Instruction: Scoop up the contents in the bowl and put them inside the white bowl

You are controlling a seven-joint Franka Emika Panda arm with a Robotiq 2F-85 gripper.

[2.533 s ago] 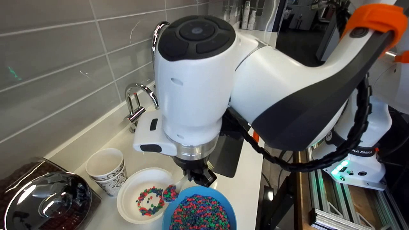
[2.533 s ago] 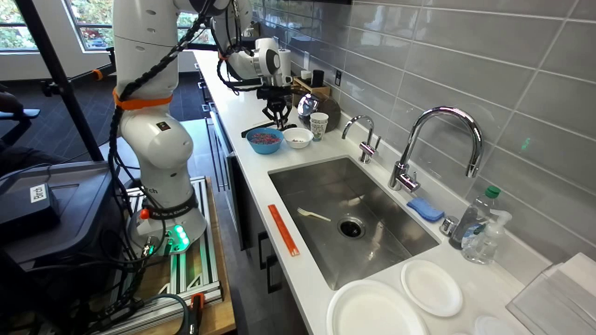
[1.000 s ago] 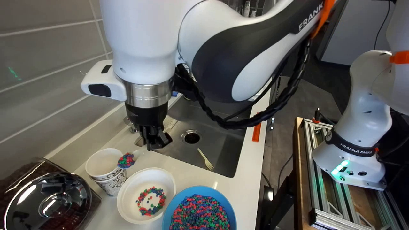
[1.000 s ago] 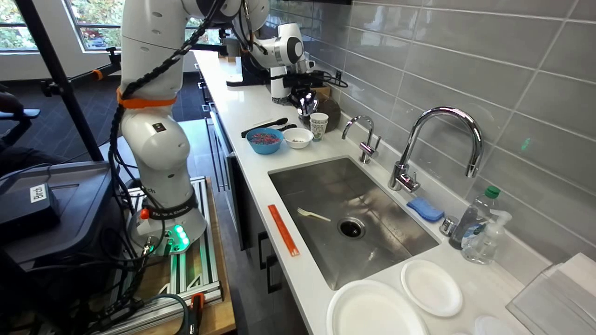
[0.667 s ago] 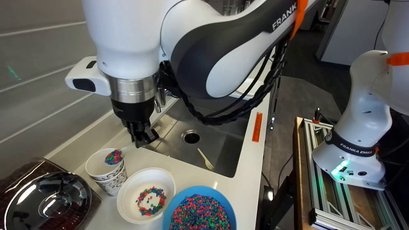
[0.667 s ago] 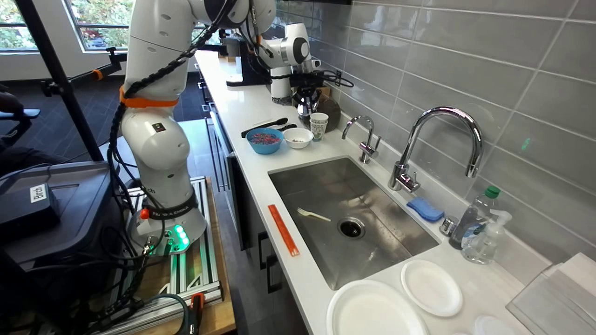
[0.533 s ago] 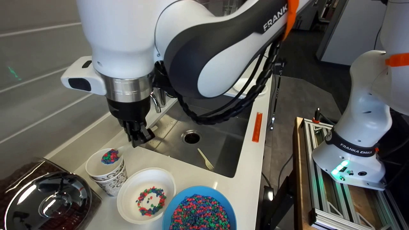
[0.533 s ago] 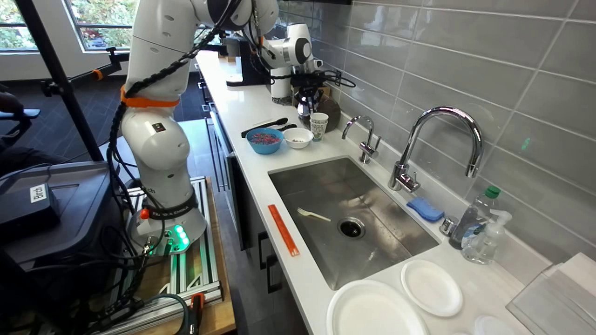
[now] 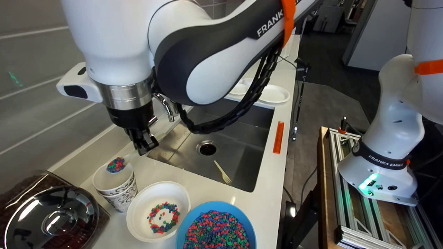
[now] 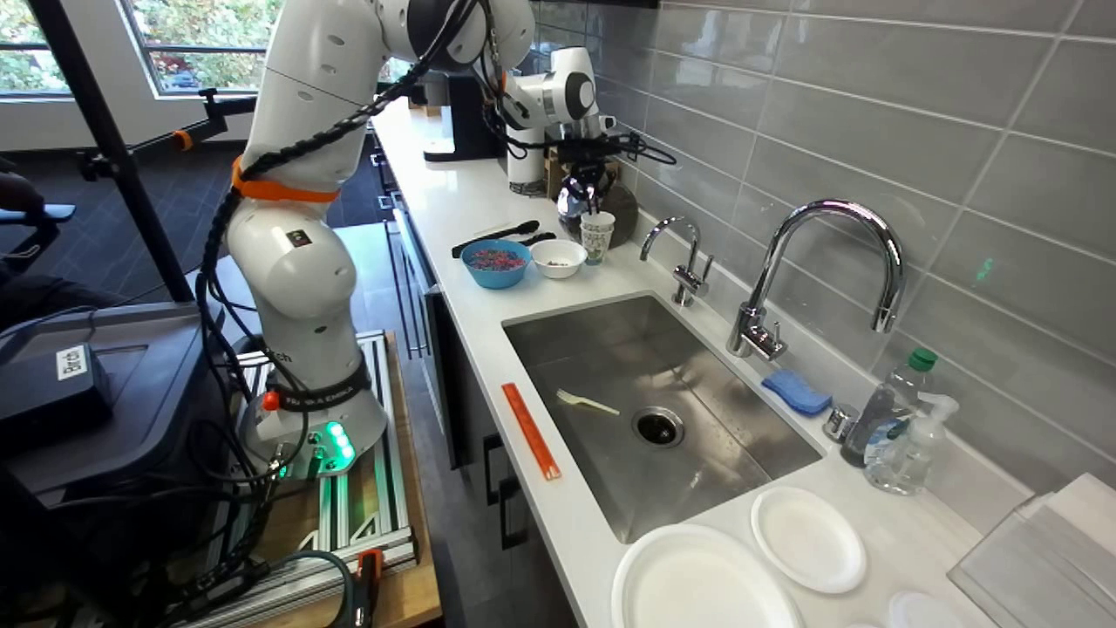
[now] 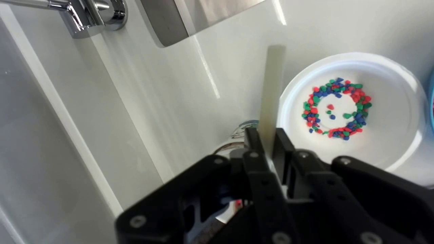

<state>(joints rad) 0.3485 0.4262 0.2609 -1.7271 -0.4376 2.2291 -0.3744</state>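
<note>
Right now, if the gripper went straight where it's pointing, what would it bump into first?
The gripper points down, so probably the white countertop beside the patterned cup, though depth is unclear. The spoon it holds might catch the cup first.

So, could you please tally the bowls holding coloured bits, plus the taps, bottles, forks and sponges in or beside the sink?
Bowls: 2 (blue bowl, white bowl)
Taps: 2 (taller tap, shorter tap)
Bottles: 2 (green-capped bottle, pump bottle)
Fork: 1
Sponge: 1
Total: 8
</note>
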